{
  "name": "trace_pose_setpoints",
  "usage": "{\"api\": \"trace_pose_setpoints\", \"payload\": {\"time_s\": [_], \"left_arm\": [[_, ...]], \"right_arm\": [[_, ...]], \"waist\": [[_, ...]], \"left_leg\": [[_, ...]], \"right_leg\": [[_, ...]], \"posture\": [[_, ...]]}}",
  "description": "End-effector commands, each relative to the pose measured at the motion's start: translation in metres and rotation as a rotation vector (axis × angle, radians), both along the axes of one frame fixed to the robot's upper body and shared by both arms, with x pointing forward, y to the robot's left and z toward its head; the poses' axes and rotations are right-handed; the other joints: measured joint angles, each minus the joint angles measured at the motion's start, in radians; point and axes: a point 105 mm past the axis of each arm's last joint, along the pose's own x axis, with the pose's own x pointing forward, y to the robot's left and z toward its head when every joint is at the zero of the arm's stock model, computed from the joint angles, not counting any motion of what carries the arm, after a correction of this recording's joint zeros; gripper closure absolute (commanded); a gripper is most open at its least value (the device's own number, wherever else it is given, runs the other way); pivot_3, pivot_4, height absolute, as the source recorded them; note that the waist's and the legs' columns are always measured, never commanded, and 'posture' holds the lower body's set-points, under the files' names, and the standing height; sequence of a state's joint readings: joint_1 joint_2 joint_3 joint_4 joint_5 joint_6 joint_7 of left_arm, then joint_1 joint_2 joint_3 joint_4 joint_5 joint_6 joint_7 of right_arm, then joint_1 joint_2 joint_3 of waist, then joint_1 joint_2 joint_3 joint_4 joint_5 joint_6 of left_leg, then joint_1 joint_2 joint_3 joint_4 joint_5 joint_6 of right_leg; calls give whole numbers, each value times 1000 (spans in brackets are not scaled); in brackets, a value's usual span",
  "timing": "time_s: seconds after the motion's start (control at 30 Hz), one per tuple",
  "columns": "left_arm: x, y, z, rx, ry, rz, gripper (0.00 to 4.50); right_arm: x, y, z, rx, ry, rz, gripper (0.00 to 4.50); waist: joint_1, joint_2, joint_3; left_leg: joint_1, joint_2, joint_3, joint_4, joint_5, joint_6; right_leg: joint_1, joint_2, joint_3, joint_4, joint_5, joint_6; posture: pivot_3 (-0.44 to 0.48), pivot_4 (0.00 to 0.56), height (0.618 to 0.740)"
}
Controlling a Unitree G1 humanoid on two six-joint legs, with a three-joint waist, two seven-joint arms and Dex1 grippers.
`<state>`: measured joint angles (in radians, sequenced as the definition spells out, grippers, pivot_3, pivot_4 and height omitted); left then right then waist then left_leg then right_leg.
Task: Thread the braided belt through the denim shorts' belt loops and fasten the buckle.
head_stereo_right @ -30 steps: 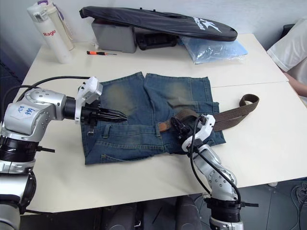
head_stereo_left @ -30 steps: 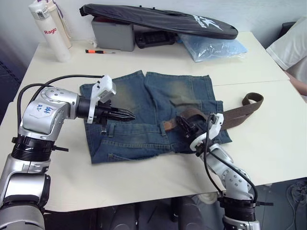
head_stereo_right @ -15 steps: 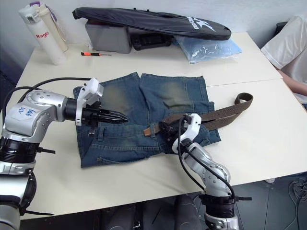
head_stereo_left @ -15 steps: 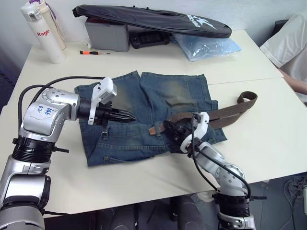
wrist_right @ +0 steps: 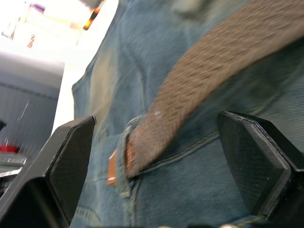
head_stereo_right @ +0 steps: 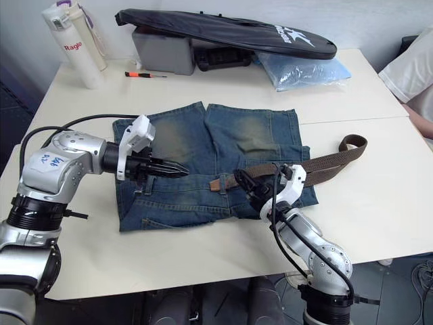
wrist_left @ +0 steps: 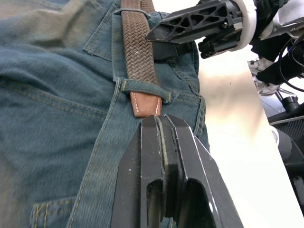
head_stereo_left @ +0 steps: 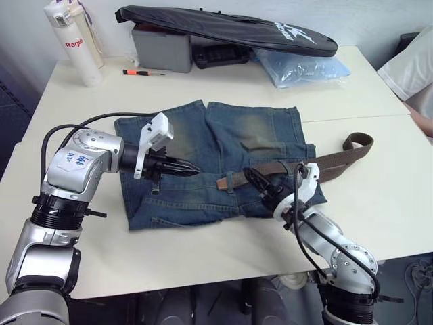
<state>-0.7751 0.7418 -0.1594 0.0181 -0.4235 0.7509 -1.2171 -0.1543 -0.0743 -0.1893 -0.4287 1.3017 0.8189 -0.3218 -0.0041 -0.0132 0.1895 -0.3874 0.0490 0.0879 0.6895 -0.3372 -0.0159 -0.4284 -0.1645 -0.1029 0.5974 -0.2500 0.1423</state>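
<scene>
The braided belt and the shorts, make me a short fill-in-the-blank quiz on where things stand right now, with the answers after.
1. The tan tip of the braided belt pokes out from under a belt ____ on the denim shorts.
2. The left gripper has its jaws ____.
3. The right gripper has its jaws ____, with the belt between them.
4. The belt's far end lies looped on the ____, past the shorts.

Answers: loop; shut; open; table

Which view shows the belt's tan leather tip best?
Left wrist view: the tan leather tip pokes just past a belt loop, stitching visible, ahead of the shut left gripper. Right wrist view catches its edge, blurred. In the eye views it is a small tan spot.
</scene>
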Motion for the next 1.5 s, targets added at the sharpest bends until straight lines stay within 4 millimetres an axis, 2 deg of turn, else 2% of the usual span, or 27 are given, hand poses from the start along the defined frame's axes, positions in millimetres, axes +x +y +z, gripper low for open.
{"api": "trace_pose_setpoints", "payload": {"time_s": [0.03, 0.23, 0.27, 0.33, 0.47, 0.53, 0.57, 0.6, 0.83, 0.93, 1.07, 1.27, 1.4, 1.5], "left_arm": [[1, -2, 9, -4, -41, -18, 4500], [1, -2, 11, -2, -53, -18, 4500], [1, -2, 11, -2, -55, -17, 4500], [0, -2, 11, -4, -55, -18, 4500], [-3, -2, 10, 6, -56, -20, 4500], [-4, 0, 11, 10, -58, -18, 4500], [-4, 1, 11, 13, -59, -16, 4500], [-5, 1, 12, 16, -60, -14, 4500], [-5, 1, 13, 31, -65, -19, 4500], [-3, -1, 13, 34, -68, -30, 4500], [-1, -5, 12, 29, -65, -44, 4500], [2, -5, 6, 41, -60, -56, 4500], [3, -3, 3, 50, -62, -55, 4500], [3, -2, 3, 62, -84, -66, 4500]], "right_arm": [[5, -10, 11, 66, -29, -58, 62], [10, -20, 12, 140, -9, -121, 62], [10, -20, 11, 156, 2, -130, 296], [10, -17, 9, 171, 13, -123, 814], [6, 0, 6, 161, 19, -43, 2632], [6, 8, 4, 165, 26, -13, 3754], [6, 14, 3, 162, 29, 14, 4147], [6, 21, 1, 153, 32, 42, 4330], [8, 60, -11, 112, 60, 194, 4330], [9, 75, -10, 98, 47, 248, 4330], [10, 78, -6, 87, 28, 267, 4330], [1, 67, -2, 58, -2, 283, 4330], [-5, 59, 9, 48, -44, 300, 3081], [-13, 45, 17, -9, -76, 310, 1578]], "waist": [[-1, 0, 0], [0, 0, 0], [0, 0, 0], [0, 0, 0], [-1, 0, 0], [-2, 0, 0], [-3, 0, 0], [-4, 0, 0], [-12, 0, 0], [-24, 0, 0], [-30, 0, 0], [-26, 0, 0], [-23, 0, 0], [-22, 0, 0]], "left_leg": [[0, 0, 0, 0, 0, 0], [0, 0, 0, 0, 0, 0], [0, 0, 0, 0, 0, 0], [0, 0, 0, 0, 0, 0], [0, 0, 0, 0, 0, 0], [0, 0, 0, 0, 0, 0], [0, 0, 0, 0, 0, 0], [0, 0, 0, 0, 0, 0], [0, 0, 0, 0, 0, 0], [0, 0, 0, 0, 0, 0], [1, 1, 0, -1, 0, 0], [1, 1, 1, -1, 0, 0], [0, 0, 1, -1, 0, 0], [0, 0, 1, -1, 0, 0]], "right_leg": [[0, 0, 0, 0, 0, 0], [0, 0, 0, 0, 0, 0], [0, 0, 0, 0, 0, 0], [0, 0, 0, 0, 0, 0], [0, 0, 0, 0, 0, 0], [0, 0, 0, 0, 0, 0], [0, 0, 0, 0, 0, 0], [0, 0, 0, 0, 0, 0], [0, 0, 0, 0, 0, 0], [0, 0, 0, 0, 0, 0], [0, 0, 0, 0, 0, 0], [0, 0, 0, 0, 0, 0], [0, 0, 0, 0, 0, 0], [0, 0, 0, 0, 0, 0]], "posture": [[0, 150, 740], [0, 150, 740], [0, 150, 740], [0, 150, 740], [0, 150, 740], [0, 150, 740], [0, 150, 740], [0, 150, 740], [0, 150, 740], [0, 150, 740], [0, 150, 740], [0, 150, 740], [0, 150, 740], [0, 150, 740]]}}
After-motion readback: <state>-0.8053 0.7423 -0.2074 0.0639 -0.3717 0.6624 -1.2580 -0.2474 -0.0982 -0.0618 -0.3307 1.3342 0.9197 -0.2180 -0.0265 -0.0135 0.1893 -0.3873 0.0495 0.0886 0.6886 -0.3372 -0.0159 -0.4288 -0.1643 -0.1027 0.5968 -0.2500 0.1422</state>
